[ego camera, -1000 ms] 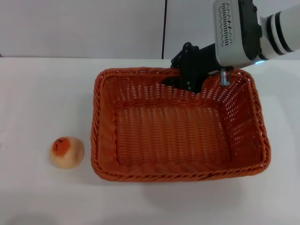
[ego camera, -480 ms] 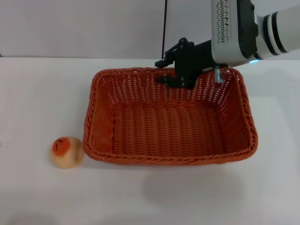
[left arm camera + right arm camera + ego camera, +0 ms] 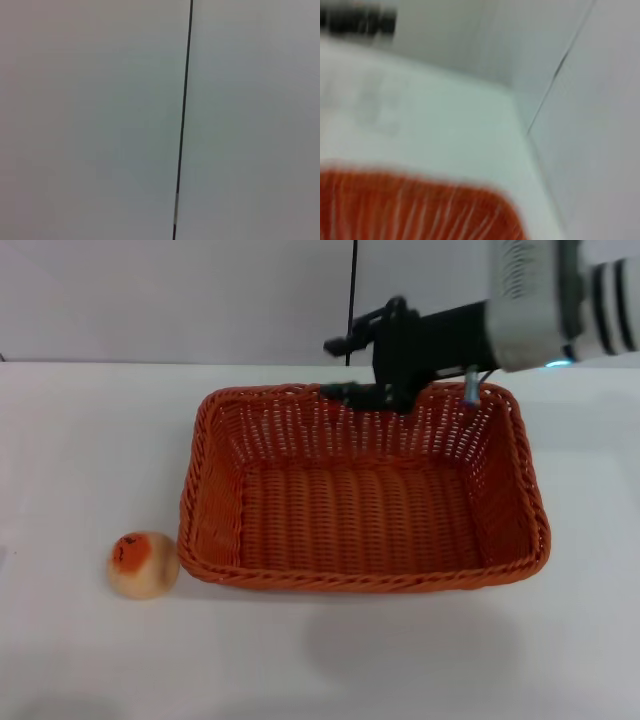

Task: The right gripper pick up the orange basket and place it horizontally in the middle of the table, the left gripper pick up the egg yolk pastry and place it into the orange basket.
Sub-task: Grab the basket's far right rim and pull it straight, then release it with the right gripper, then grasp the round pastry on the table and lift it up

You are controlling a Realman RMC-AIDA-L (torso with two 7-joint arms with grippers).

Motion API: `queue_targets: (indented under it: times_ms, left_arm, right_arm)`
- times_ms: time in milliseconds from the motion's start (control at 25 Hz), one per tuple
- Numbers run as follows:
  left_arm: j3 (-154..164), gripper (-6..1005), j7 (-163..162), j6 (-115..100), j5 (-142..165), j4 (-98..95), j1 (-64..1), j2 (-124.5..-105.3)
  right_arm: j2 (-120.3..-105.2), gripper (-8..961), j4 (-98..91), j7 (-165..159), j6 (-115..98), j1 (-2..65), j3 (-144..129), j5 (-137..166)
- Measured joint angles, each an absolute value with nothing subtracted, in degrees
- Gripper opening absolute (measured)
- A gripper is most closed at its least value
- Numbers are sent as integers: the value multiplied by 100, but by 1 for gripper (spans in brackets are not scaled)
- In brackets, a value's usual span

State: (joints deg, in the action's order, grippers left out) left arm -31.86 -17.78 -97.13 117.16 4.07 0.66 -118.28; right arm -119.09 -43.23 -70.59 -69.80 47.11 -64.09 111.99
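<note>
The orange basket (image 3: 362,580) lies flat on the white table (image 3: 80,440), long side across, with nothing inside. My right gripper (image 3: 342,366) hovers over the middle of its far rim, jaws spread; the lower finger is level with the rim and the upper one is above it. In the right wrist view the basket rim (image 3: 415,210) is a blurred orange band. The egg yolk pastry (image 3: 143,564) sits on the table just left of the basket's front left corner, not touching it. My left gripper is out of view; its wrist camera sees only wall.
A pale wall (image 3: 180,300) with a dark vertical seam (image 3: 352,290) runs behind the table's far edge. White tabletop stretches left of the pastry and in front of the basket.
The basket came down and leftward, from tilted to flat on the table. My right gripper then opened and rose off the far rim. The pastry stayed still.
</note>
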Motion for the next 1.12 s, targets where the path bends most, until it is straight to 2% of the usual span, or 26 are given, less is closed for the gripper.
queue_targets:
  times_ms: [80, 120, 160, 240, 280, 320, 360, 400, 520, 640, 680, 760, 880, 1120]
  left_arm:
    - [-3102, 826, -2062, -9759, 11716, 260, 61, -11805]
    - [-3057, 826, -2193, -9804, 11717, 150, 44, -11802]
    - [-3010, 826, -2314, -9848, 11715, 21, 27, -11797]
    - [-2972, 826, -2389, -9878, 11717, -76, 5, -11798]
    - [-2870, 826, -2688, -9960, 11717, -458, -77, -11796]
    - [-2870, 826, -2688, -9960, 11717, -458, -77, -11796]
    - [-2870, 826, -2688, -9960, 11717, -458, -77, -11796]
    - [-2828, 826, -2880, -9998, 11717, -681, -130, -11796]
    - [-2246, 826, -3771, -10148, 11718, -1754, -379, -11793]
    - [-2246, 826, -3771, -10148, 11718, -1754, -379, -11793]
    - [-2246, 826, -3771, -10148, 11718, -1754, -379, -11793]
    - [-1097, 826, -4869, -10162, 11727, -3056, -556, -11786]
    - [-439, 826, -5477, -10168, 11736, -3717, -568, -11785]
    - [468, 825, -5832, -10094, 11980, -3999, -628, -11807]
  right_arm:
    - [-11909, 465, -4998, -7232, -7231, 4049, -6410, 10354]
    - [-11909, 465, -4998, -7232, -7231, 4049, -6410, 10354]
    - [-11909, 465, -5382, -7255, -7326, 3517, -6434, 9493]
    - [-11908, 465, -5503, -7251, -7336, 3266, -6449, 9101]
    - [-11908, 465, -5637, -7159, -7372, 2755, -6480, 8214]
    - [-11908, 465, -5637, -7159, -7372, 2755, -6480, 8214]
    - [-11912, 465, -5617, -6952, -7440, 2267, -6486, 7473]
    - [-11912, 465, -5617, -6952, -7440, 2267, -6486, 7473]
    - [-11947, 465, -4778, -5881, -7946, 1356, -6487, 5470]
    - [-11940, 465, -4445, -5615, -8138, 1262, -6477, 5044]
    - [-11921, 465, -3765, -5243, -8560, 1179, -6391, 4448]
    - [-11912, 465, -3481, -5142, -8743, 1162, -6320, 4286]
    - [-11904, 465, -2645, -4942, -9233, 1117, -5892, 4190]
    - [-11899, 465, -2284, -4814, -9456, 1034, -5758, 4206]
